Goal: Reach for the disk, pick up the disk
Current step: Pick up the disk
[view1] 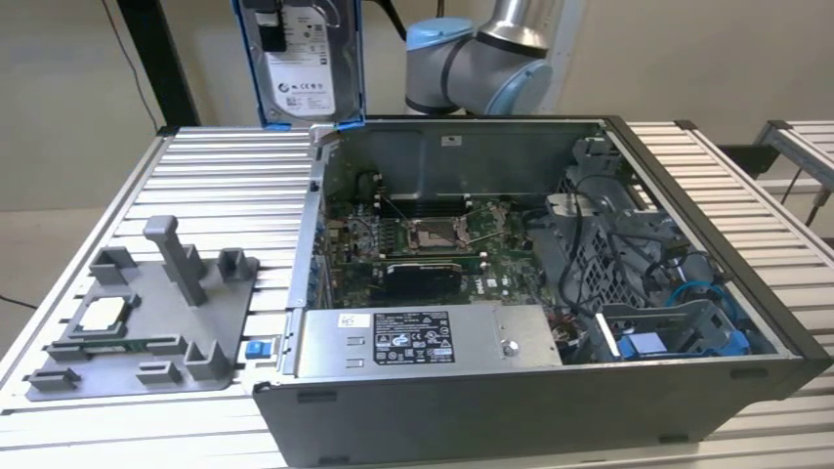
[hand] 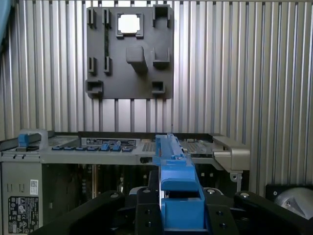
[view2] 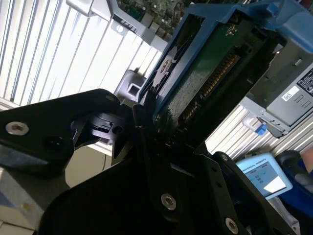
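Note:
The disk (view1: 309, 68) hangs upright in the air above the back left corner of the open computer case (view1: 521, 293), its white label facing the exterior view and blue rails down both sides. In the second wrist view the disk (view2: 210, 73) shows its green circuit board, and my gripper (view2: 146, 122) is shut on its upper end with black fingers (view2: 142, 132) pressed against the blue rail. The first wrist view sees the disk (hand: 178, 181) edge-on as a blue rail between the gripper's black fingers (hand: 146, 205).
A grey fixture plate (view1: 144, 322) with a square silver chip (view1: 104, 313) lies on the slatted table (view1: 222, 186) at the exterior view's left. A small blue bracket (view1: 257, 348) sits beside the case. The arm's base (view1: 476, 59) stands behind the case.

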Robot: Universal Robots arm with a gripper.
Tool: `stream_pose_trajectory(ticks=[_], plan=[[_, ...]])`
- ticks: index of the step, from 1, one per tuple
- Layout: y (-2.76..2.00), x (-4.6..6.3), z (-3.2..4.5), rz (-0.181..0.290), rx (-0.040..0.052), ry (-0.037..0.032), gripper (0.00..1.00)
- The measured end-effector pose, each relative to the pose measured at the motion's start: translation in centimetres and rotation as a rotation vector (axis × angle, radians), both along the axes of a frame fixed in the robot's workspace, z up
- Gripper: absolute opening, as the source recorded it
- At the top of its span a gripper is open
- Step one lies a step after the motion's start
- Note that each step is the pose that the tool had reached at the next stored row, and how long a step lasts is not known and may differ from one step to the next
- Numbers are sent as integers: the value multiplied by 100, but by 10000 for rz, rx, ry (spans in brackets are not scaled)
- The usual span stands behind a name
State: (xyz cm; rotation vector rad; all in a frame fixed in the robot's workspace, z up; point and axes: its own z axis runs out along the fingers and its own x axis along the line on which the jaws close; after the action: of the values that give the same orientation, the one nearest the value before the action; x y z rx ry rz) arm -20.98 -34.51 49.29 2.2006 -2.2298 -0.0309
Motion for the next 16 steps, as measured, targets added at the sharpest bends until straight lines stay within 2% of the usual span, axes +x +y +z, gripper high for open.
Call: stream_pose_trajectory(ticks=[16], plan=[[1, 288, 0, 0, 0, 0, 0]])
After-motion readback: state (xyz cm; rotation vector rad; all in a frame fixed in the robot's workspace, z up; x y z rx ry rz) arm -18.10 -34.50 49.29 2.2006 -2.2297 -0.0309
